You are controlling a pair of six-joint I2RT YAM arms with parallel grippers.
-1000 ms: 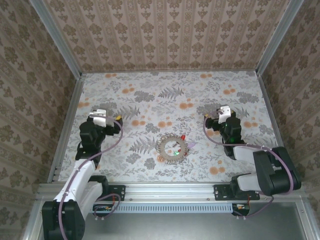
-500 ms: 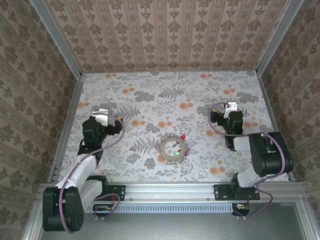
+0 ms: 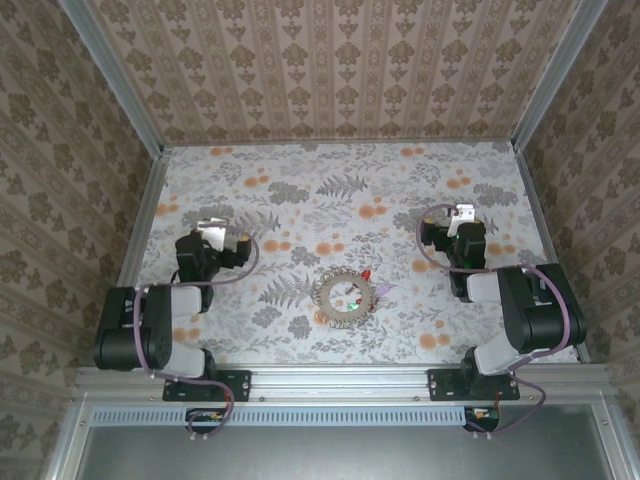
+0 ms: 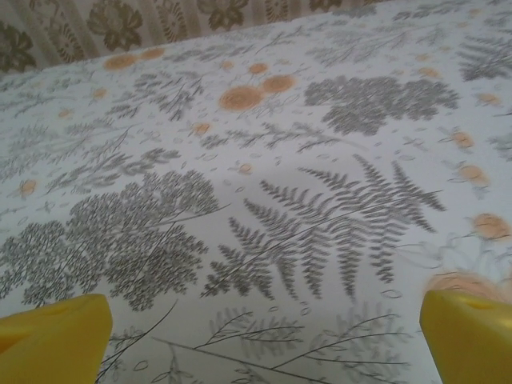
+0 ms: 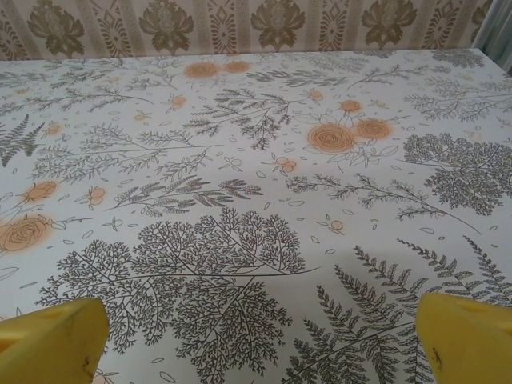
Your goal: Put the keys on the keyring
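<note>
A: Where is the keyring?

B: The keyring (image 3: 343,296) lies flat on the desk (image 3: 300,180), a little below the middle of the top view. Its brownish patterned face is up and its wide hole faces the camera.

A: Which way does it point?

B: It is round, so it has no long axis. The toothed edge runs all the way round.

A: And the keys?

B: A red key (image 3: 367,274) sits at the ring's upper-right edge. I cannot tell whether it touches the teeth or lies just beside them. A green key (image 3: 354,307) shows at the ring's lower right, by the inner rim of the hole. Both are too small to tell their long axis or heading.

A: What about the left tool?

B: The left tool (image 3: 214,231) is at centre left of the top view, well apart from the ring and aimed toward the back wall. In its wrist view the yellow fingertips (image 4: 52,340) sit in the two bottom corners. They are spread wide, with flowered desk showing between them.

A: And the right one?

B: The right tool (image 3: 458,215) is at centre right, also well apart from the ring and aimed at the back wall. Its yellow pads (image 5: 468,336) stand equally wide in the bottom corners of its wrist view. They grip nothing, and leaf-printed desk lies between them.
</note>
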